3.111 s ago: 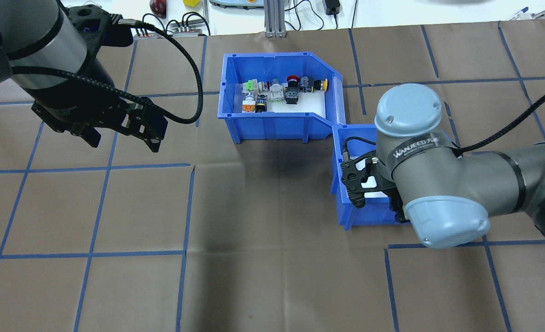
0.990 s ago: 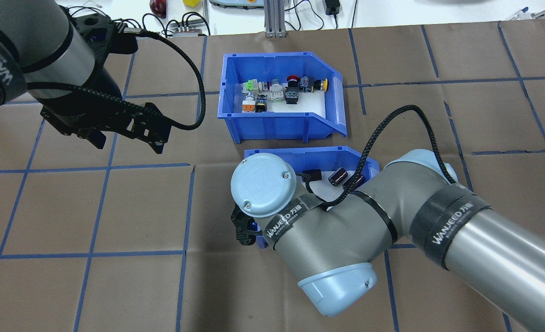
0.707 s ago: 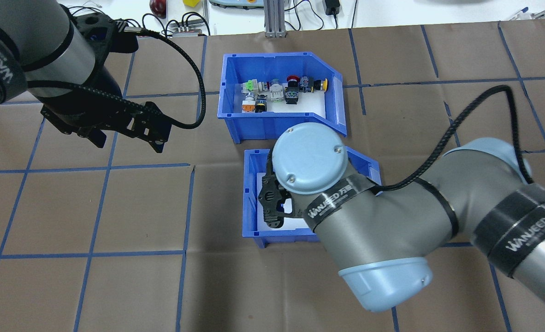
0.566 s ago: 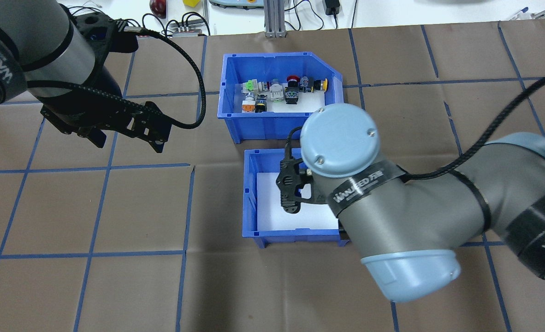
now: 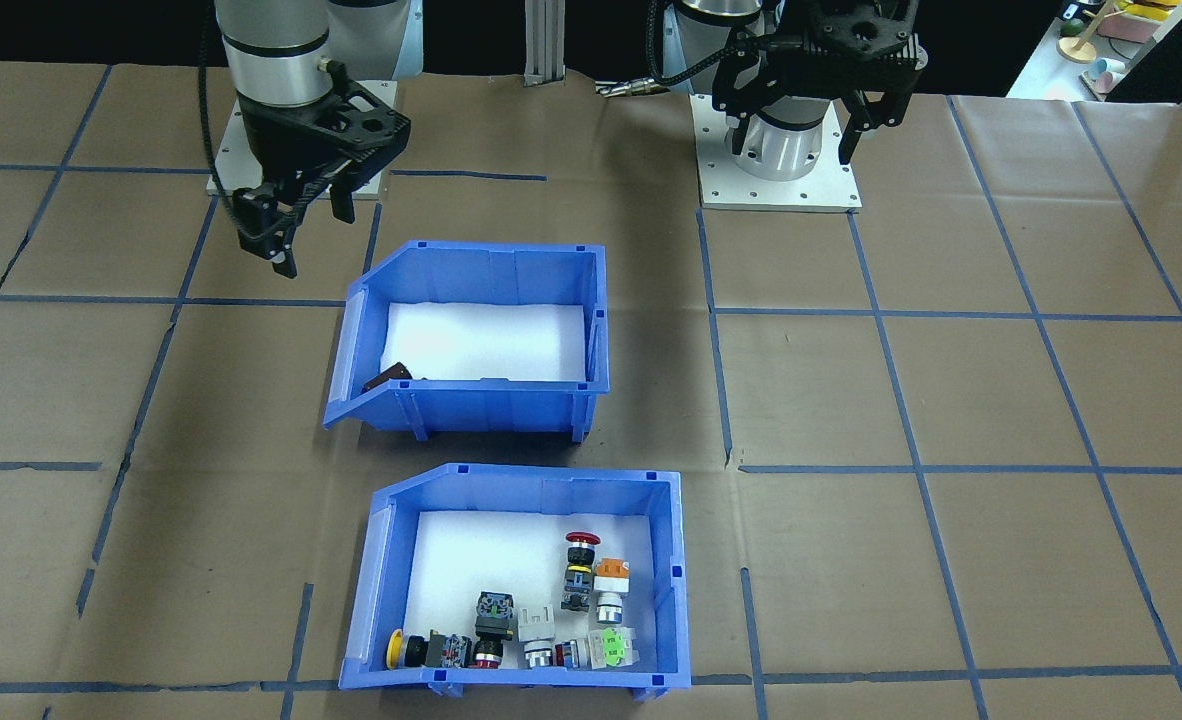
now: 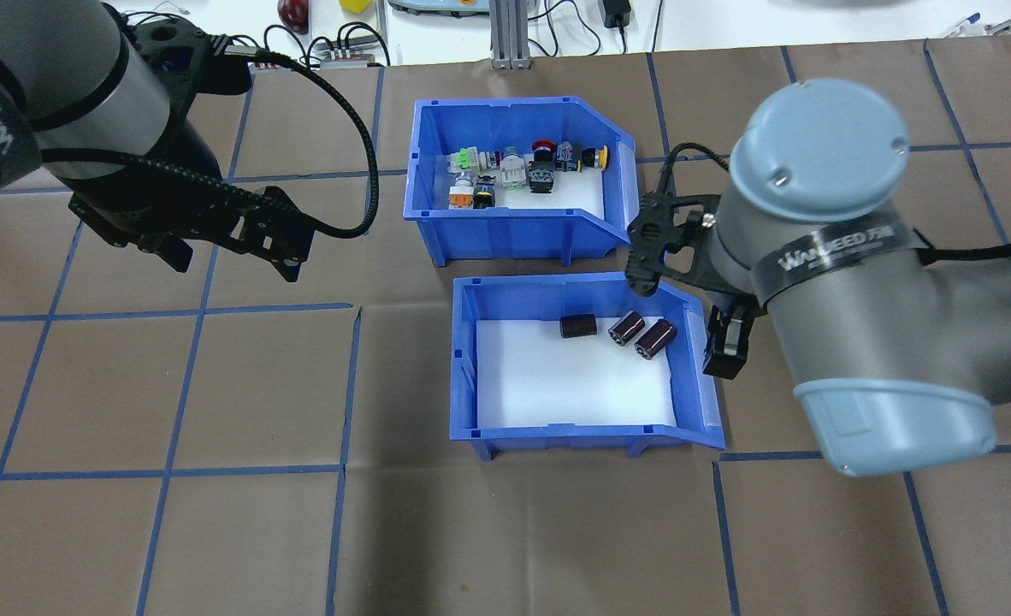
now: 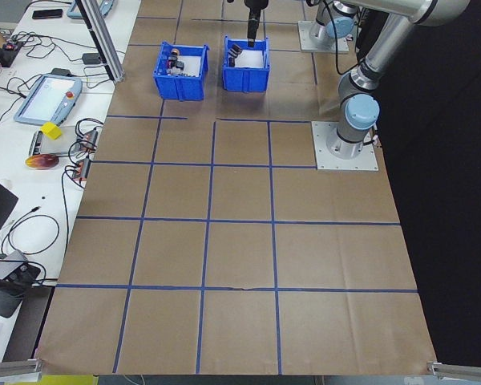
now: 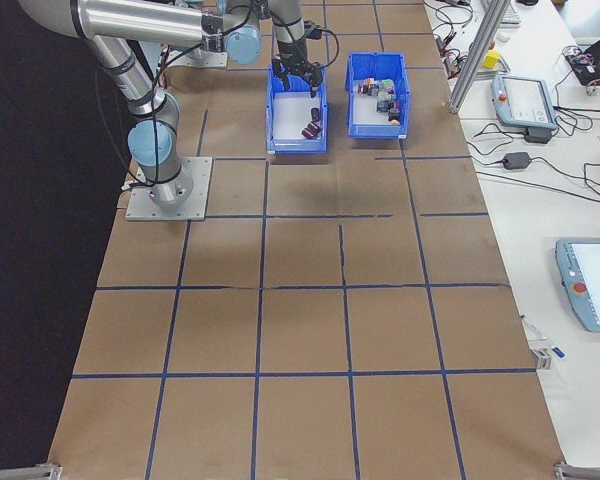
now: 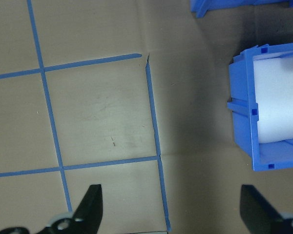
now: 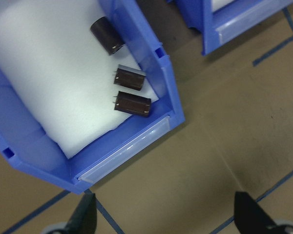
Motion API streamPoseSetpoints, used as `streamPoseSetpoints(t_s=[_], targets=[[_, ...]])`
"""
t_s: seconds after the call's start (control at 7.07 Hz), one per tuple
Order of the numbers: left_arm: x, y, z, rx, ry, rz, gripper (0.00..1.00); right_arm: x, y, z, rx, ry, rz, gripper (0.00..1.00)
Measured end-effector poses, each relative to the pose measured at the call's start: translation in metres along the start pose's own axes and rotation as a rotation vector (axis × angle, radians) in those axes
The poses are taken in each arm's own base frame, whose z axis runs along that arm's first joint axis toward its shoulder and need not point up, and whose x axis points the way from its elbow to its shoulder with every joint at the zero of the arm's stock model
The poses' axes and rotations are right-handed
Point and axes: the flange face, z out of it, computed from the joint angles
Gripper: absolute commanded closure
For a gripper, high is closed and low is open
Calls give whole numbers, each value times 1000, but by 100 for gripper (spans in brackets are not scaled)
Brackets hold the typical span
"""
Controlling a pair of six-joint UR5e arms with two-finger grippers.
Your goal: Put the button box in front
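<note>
Button box (image 6: 518,175) sits at 12 o'clock from the cylinder bin (image 6: 574,376), just apart on the counter (image 6: 215,530). Right gripper (image 6: 685,299) and left gripper (image 6: 232,248) hover, jaws wide, empty.

Readable lettering, one item: I read "WANJEED" in white on the black band (image 6: 830,248) around the right arm; characters after it illegible to me.
</note>
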Motion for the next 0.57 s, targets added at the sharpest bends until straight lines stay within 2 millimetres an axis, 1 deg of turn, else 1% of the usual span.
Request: streamPoseSetpoints(t_s=[0.14,0.28,0.57], targets=[[0,1,0,1,0,0,1,23,3,-7,17,2,212,0],[0,2,-1,2,1,0,1,43,1,-12,19,-3,397,0],[0,2,0,2,2,0,1,68,-12,-17,-43,-55,669,0]])
